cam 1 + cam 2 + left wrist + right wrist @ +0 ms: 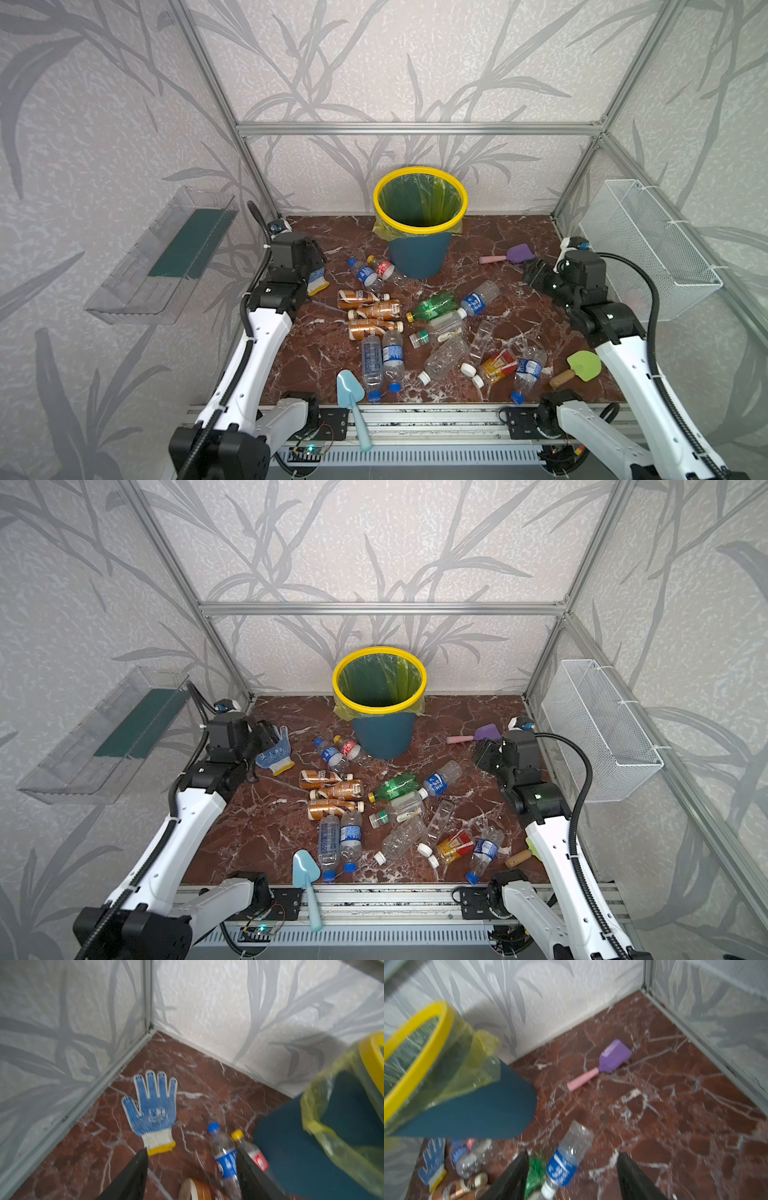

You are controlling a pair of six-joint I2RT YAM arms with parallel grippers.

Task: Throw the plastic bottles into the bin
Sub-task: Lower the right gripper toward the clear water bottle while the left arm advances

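Round dark teal plastic bin with a yellow rim stands at twelve o'clock on the red-marble table. Small plastic bottles lie scattered from centre to six o'clock. The left gripper at ten, the right gripper at two — both with jaws apart, empty.

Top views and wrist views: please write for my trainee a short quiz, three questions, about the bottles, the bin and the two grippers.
1. True or false: the green bottle lies inside the bin.
2. Which thing lies nearest the left gripper? A) blue-dotted glove B) purple scoop C) wire basket
3. What does the right gripper hold?
Key: 1 false, it lies on the table. 2 A. 3 nothing; its jaws stand apart.
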